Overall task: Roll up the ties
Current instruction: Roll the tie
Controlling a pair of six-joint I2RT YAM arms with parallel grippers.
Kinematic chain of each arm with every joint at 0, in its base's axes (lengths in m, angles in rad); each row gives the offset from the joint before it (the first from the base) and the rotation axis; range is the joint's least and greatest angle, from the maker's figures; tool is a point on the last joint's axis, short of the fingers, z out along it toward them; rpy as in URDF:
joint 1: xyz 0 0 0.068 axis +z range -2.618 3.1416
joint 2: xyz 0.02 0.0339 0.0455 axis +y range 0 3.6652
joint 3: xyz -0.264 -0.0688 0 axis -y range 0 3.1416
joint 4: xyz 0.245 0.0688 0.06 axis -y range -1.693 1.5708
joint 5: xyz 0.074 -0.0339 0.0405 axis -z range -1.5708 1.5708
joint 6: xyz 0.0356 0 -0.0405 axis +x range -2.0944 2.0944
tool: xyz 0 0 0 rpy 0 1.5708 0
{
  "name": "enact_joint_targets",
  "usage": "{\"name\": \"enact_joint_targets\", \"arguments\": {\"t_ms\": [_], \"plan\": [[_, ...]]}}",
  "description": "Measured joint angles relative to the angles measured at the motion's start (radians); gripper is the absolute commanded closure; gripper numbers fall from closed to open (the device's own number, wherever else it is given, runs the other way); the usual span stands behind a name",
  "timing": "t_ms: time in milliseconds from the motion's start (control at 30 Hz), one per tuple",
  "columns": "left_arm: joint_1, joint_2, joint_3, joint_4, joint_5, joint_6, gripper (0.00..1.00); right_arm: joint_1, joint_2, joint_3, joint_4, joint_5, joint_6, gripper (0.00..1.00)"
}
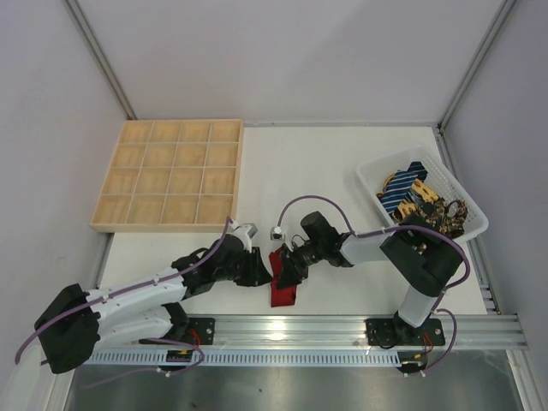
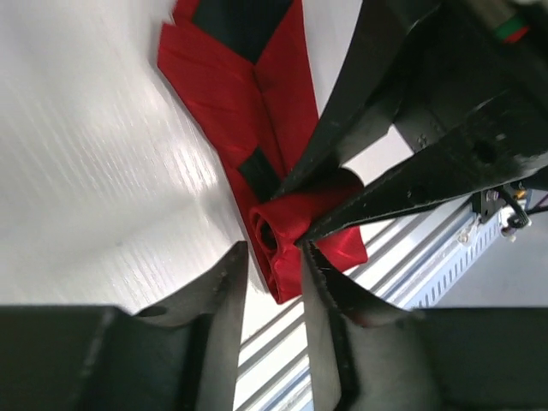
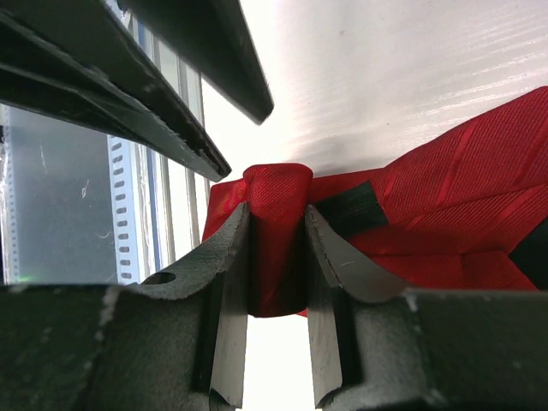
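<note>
A plain red tie (image 1: pixel 283 291) lies near the table's front edge, one end rolled into a small coil (image 2: pixel 276 233). My right gripper (image 3: pixel 276 214) is shut on that coil (image 3: pixel 276 248); in the top view it (image 1: pixel 286 267) comes in from the right. My left gripper (image 2: pixel 272 255) is open, its fingertips on either side of the coil's open end. In the top view it (image 1: pixel 259 272) sits just left of the tie. The flat part of the tie (image 2: pixel 240 77) shows its black lining. Navy striped (image 1: pixel 401 194), mustard (image 1: pixel 421 187) and speckled (image 1: pixel 450 213) ties lie in the basket.
A white basket (image 1: pixel 368 175) stands at the right. A wooden tray of compartments (image 1: pixel 163 226) lies at the back left. A metal rail (image 1: pixel 342 330) runs along the front edge, just beside the tie. Purple cables run along both arms.
</note>
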Motion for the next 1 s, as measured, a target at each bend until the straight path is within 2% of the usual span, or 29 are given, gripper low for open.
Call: {"name": "enact_joint_targets", "arguments": {"t_ms": [33,133,233,300,567,667,767,1000], "plan": [[0.0,-0.006,0.003,-0.001,-0.012,0.011,0.52,0.0,-0.002,-0.002,0.0,0.001,0.0,1.0],[0.0,-0.048,0.004,0.0,-0.032,0.041,0.36,0.0,-0.007,-0.007,0.0,0.0,-0.002,1.0],[0.009,-0.097,-0.012,0.05,-0.012,0.068,0.29,-0.001,-0.01,-0.01,0.002,-0.001,-0.003,1.0],[0.017,-0.115,-0.039,0.109,0.016,0.08,0.27,-0.001,-0.012,-0.013,0.004,-0.002,-0.005,1.0],[0.027,-0.177,-0.227,0.344,0.106,0.097,0.34,-0.002,-0.044,-0.042,0.006,-0.009,-0.02,1.0],[0.027,-0.196,-0.287,0.419,0.123,0.097,0.41,-0.002,-0.054,-0.051,0.008,-0.01,-0.023,1.0],[0.027,-0.181,-0.321,0.503,0.133,0.094,0.41,-0.002,-0.056,-0.056,0.014,-0.013,-0.025,1.0],[0.024,-0.082,-0.338,0.687,0.156,0.089,0.5,-0.002,-0.061,-0.065,0.026,-0.019,-0.026,1.0]]}}
